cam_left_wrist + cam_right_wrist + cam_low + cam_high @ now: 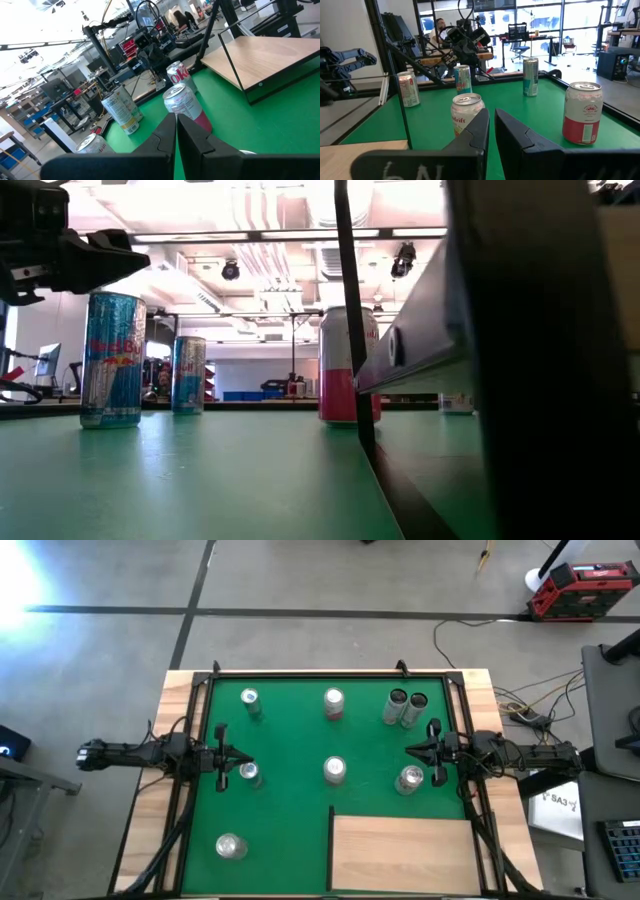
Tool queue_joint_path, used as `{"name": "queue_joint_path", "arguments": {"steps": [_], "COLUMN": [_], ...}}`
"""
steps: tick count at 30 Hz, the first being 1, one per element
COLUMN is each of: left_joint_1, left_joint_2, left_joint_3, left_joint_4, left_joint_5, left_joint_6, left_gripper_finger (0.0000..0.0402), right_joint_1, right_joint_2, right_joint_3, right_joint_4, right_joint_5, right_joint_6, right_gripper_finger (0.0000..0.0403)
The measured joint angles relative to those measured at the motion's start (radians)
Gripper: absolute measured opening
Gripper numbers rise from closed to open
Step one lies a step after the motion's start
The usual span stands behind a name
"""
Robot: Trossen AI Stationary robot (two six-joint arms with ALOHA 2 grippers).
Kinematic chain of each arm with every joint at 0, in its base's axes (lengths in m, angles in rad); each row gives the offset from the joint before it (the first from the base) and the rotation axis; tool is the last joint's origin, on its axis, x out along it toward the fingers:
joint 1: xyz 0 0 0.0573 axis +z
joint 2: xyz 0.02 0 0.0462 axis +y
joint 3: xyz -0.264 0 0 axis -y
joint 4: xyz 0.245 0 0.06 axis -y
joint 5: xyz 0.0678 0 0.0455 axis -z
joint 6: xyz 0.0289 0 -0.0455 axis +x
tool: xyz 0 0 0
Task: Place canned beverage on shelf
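Observation:
Several beverage cans stand upright on the green mat [290,740]. The shelf [400,852], a pale wood panel with a dark edge, sits at the near right; it also shows in the left wrist view [270,55]. My left gripper [243,756] is shut and empty at the mat's left side, beside a blue can [249,774]. It points at the middle can [183,106]. My right gripper [409,750] is shut and empty at the mat's right side, just far of a silver can with red lettering [408,781]. It points at the same middle can [467,114].
A pair of cans [405,708] stands at the far right, single cans at the far middle [334,703], far left [249,701] and near left [231,846]. Dark frame rods [331,840] edge the shelf. Bare mat lies between the middle can and the shelf.

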Motion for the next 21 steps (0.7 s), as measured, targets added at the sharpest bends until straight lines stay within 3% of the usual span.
{"name": "queue_joint_path", "arguments": {"steps": [9, 17, 21], "left_joint_1": [0.0, 0.0, 0.0], "left_joint_2": [0.001, 0.001, 0.0], "left_joint_3": [0.0, 0.0, 0.0], "left_joint_4": [0.057, 0.501, 0.696], "left_joint_5": [0.013, 0.285, 0.293], "left_joint_6": [0.052, 0.053, 0.011], "left_gripper_finger": [0.0, 0.0, 0.0], "right_joint_1": [0.0, 0.0, 0.0], "right_joint_2": [0.0, 0.0, 0.0], "right_joint_3": [0.0, 0.0, 0.0], "right_joint_4": [0.0, 0.0, 0.0], "right_joint_5": [0.0, 0.0, 0.0], "right_joint_6": [-0.001, 0.0, 0.0], "right_gripper_finger": [0.0022, 0.0022, 0.0022]}}
